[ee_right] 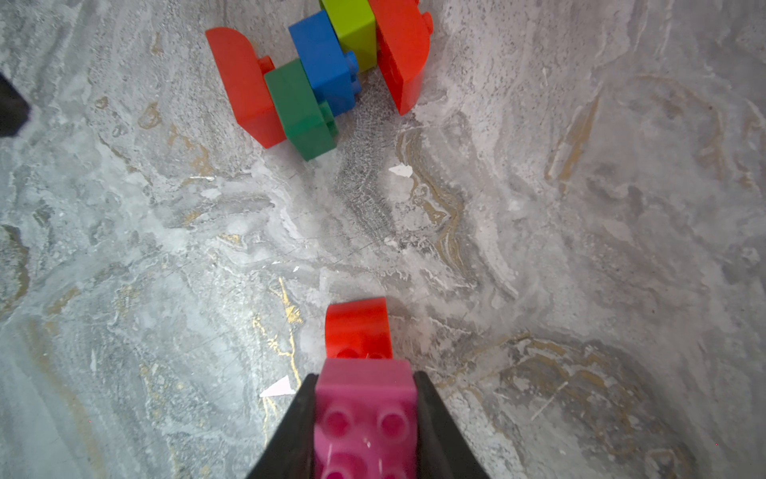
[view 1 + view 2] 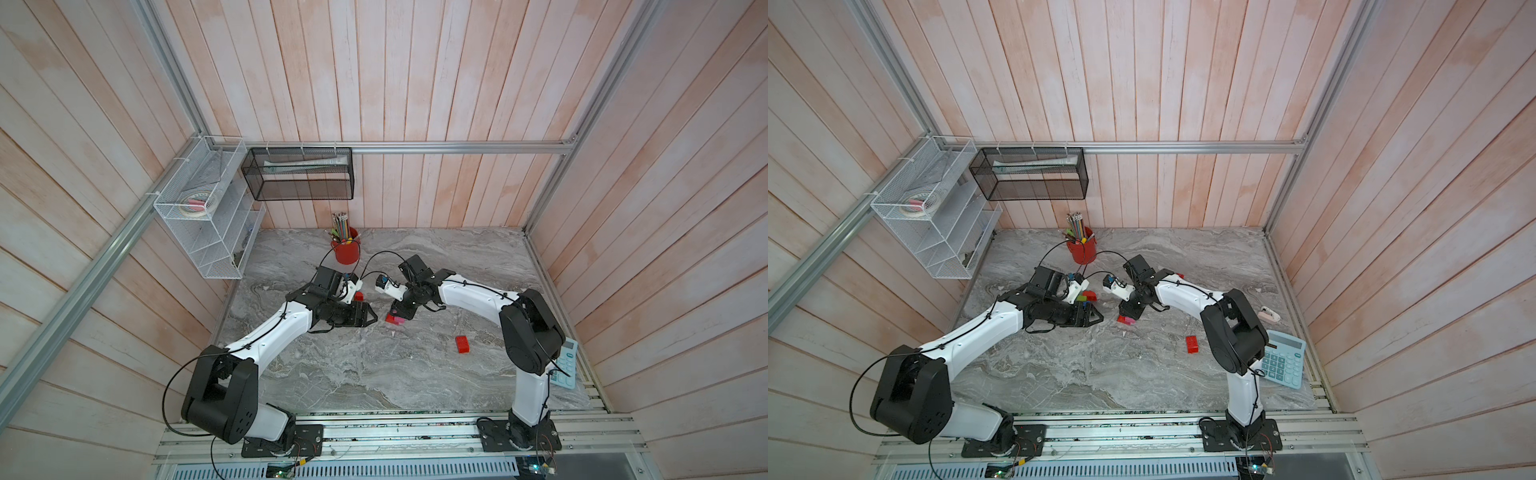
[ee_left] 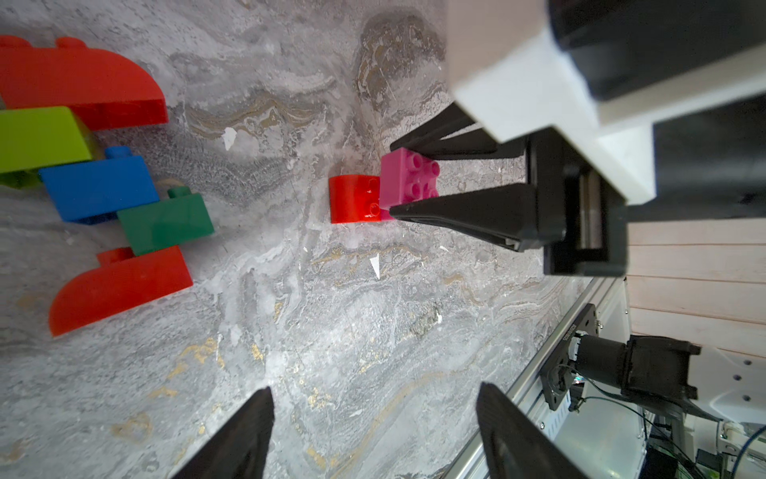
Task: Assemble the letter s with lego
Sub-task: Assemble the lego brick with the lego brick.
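The right hand (image 1: pixel 364 377) holds a pink brick (image 1: pixel 364 414) against a red brick (image 1: pixel 358 327) near the counter's (image 3: pixel 331 331) middle. The left hand (image 3: pixel 373 387) is wide open, near the joined bricks (image 3: pixel 97 186)

Red pencil cup (image 2: pixel 345 251) standing at back of grey marble tabletop (image 2: pixel 365 374); light-blue plastic calculator (image 2: pixel 1283 365) lying at its right edge.

On my feed: pink brick (image 1: pixel 364 398), small red brick (image 1: pixel 358 327), lime brick (image 1: pixel 352 25), blue brick (image 1: pixel 323 62), dark green brick (image 1: pixel 298 108), two bigger red bricks (image 1: pixel 244 83). I read the table (image 1: pixel 539 249) as grey marble with gold veining. Red pencil cup (image 2: pixel 346 251), pale blue calculator (image 2: pixel 1283 361), whitewashed pink plank walls (image 2: pixel 415 83).
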Controlling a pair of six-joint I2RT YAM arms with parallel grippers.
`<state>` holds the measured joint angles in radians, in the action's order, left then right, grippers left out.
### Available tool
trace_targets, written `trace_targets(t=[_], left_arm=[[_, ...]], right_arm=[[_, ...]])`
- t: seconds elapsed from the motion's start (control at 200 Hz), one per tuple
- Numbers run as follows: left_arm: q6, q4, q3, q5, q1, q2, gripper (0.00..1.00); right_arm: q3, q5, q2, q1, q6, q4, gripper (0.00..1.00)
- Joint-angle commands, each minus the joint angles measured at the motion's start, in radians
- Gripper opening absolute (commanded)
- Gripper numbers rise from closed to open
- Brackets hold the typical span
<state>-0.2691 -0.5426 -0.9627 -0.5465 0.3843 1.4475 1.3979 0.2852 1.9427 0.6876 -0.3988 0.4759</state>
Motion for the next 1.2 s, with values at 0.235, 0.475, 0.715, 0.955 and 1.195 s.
trace_targets(t=[0.235,0.475,0.715,0.955,1.195], left_arm=[[0.01,0.02,0.027,-0.025,-0.006,-0.032,0.81],[-0.006,0.036,0.033,-0.032,-0.007,-0.034,0.81],[-0.014,0.041,0.033,-0.035,-0.007,-0.033,0.81],[-0.02,0.044,0.042,-0.036,-0.005,-0.038,0.81],[-0.018,0.043,0.051,-0.036,-0.007,-0.046,0.81]], right_arm=[[-0.007,0.026,0.003,0.004,-0.061,0.085,0.19],[-0.01,0.025,-0.009,-0.004,-0.058,0.077,0.19],[-0.004,-0.012,0.014,-0.006,-0.006,0.059,0.19],[0.0,-0.031,0.034,0.002,0.012,0.047,0.19],[-0.006,-0.048,0.051,0.02,0.002,0.042,0.19]])
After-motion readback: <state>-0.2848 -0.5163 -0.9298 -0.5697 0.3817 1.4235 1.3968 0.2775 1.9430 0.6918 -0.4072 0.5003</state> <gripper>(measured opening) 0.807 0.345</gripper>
